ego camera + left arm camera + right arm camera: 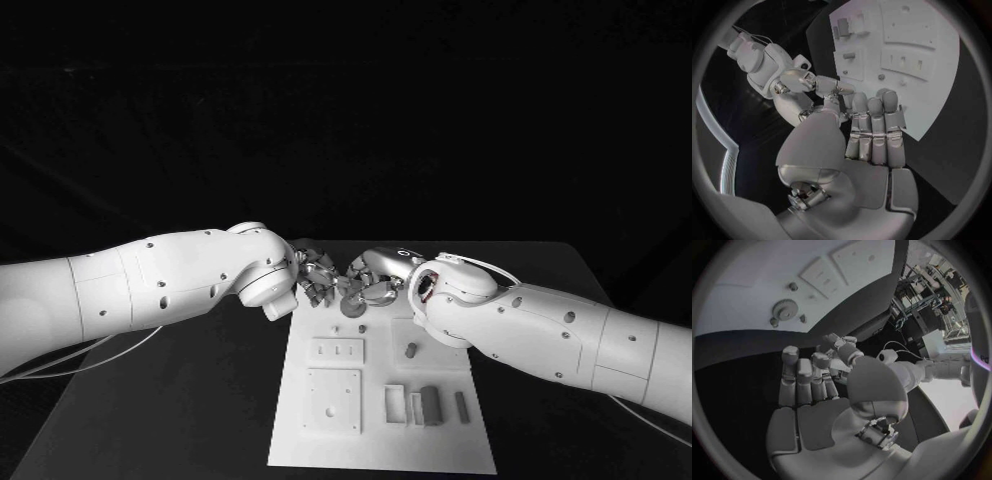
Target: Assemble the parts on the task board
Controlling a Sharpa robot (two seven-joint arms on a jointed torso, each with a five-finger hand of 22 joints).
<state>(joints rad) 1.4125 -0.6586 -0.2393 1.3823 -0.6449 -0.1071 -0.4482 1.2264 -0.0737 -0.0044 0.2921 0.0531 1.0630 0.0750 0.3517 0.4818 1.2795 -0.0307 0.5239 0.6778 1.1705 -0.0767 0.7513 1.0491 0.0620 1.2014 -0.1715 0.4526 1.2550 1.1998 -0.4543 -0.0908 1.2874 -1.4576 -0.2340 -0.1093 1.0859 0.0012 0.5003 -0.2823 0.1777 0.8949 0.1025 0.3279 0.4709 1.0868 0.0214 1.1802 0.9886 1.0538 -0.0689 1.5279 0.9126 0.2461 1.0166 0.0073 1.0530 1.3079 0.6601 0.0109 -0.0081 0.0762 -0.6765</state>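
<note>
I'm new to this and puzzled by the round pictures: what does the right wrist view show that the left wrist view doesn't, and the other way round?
Only the right wrist view shows a small gear lying on the task board, plus the right hand's palm.

Only the left wrist view shows the upright grey parts at the board's far end and the left hand's palm.

Both show the white board, its two raised square plates, and the two hands meeting fingertip to fingertip.
</note>
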